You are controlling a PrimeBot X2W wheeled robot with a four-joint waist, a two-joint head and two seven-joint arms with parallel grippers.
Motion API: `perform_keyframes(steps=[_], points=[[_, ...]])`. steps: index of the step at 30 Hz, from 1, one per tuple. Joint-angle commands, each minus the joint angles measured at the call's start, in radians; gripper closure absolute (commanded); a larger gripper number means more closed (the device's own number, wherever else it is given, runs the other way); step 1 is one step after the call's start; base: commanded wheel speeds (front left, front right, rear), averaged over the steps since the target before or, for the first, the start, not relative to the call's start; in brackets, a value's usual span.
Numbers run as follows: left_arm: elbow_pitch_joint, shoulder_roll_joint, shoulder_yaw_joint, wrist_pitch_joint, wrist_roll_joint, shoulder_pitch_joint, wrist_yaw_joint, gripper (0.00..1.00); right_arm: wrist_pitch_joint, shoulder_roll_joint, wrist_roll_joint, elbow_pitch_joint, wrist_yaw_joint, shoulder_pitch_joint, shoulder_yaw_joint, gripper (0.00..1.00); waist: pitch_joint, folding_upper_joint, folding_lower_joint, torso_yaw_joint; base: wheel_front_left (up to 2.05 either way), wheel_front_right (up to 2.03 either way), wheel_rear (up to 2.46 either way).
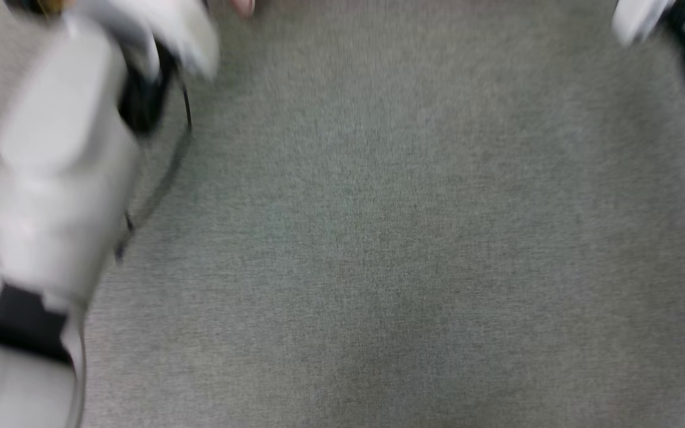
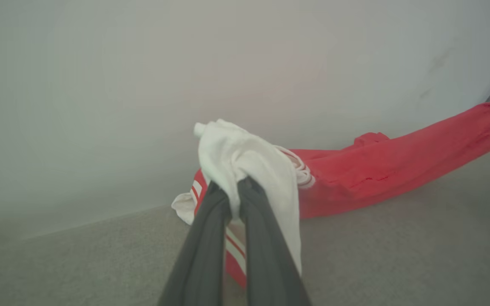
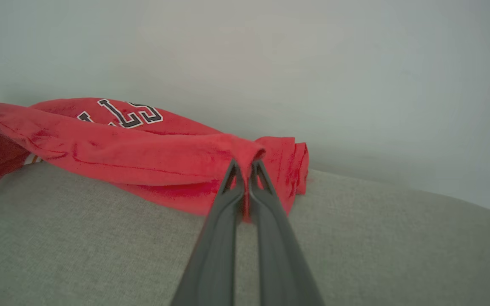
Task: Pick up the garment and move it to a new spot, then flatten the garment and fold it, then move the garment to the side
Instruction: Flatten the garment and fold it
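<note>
Red garment [image 3: 143, 148] pinched by both grippers [image 2: 233, 187] [image 3: 245, 168]

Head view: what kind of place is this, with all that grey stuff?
Probably a plain indoor workroom, though I can't be sure. A grey woven fabric surface meets a bare pale wall, and a red jersey T-shirt with white sleeves is held by the left gripper and the right gripper.

The head view is smeared by blur, its pale left forearm [image 1: 57, 160] cut by the frame's edge, while the garment [image 2: 377, 178] runs off the left wrist view's right edge and a fold hides part of its black lettering [image 3: 121, 112] in the right wrist view
</note>
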Motion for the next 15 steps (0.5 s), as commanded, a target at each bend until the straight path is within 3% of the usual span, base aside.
perform_keyframes(steps=[1, 8, 12, 15], points=[[-0.027, 0.018, -0.031, -0.015, -0.039, 0.117, -0.001, 1.00, -0.010, -0.014, 0.038, -0.013, 0.000, 0.119, 0.030, 1.00, -0.122, -0.0001, -0.0001, 0.014, 0.00, 0.00, 0.00], [-0.143, 0.059, -0.062, -0.028, -0.114, 0.481, 0.000, 1.00, -0.039, -0.065, 0.128, -0.118, 0.000, 0.481, 0.065, 1.00, -0.314, -0.0001, -0.0001, 0.024, 0.00, 0.00, 0.00], [-0.216, 0.071, -0.059, -0.029, -0.109, 0.615, 0.023, 1.00, -0.045, -0.090, 0.146, -0.176, 0.000, 0.635, 0.035, 1.00, -0.380, -0.0001, -0.0001, 0.034, 0.00, 0.00, 0.00], [-0.302, 0.087, -0.054, -0.030, -0.114, 0.764, 0.069, 1.00, -0.026, -0.096, 0.137, -0.242, 0.000, 0.791, -0.001, 1.00, -0.441, -0.0001, -0.0001, 0.033, 0.00, 0.00, 0.00]])
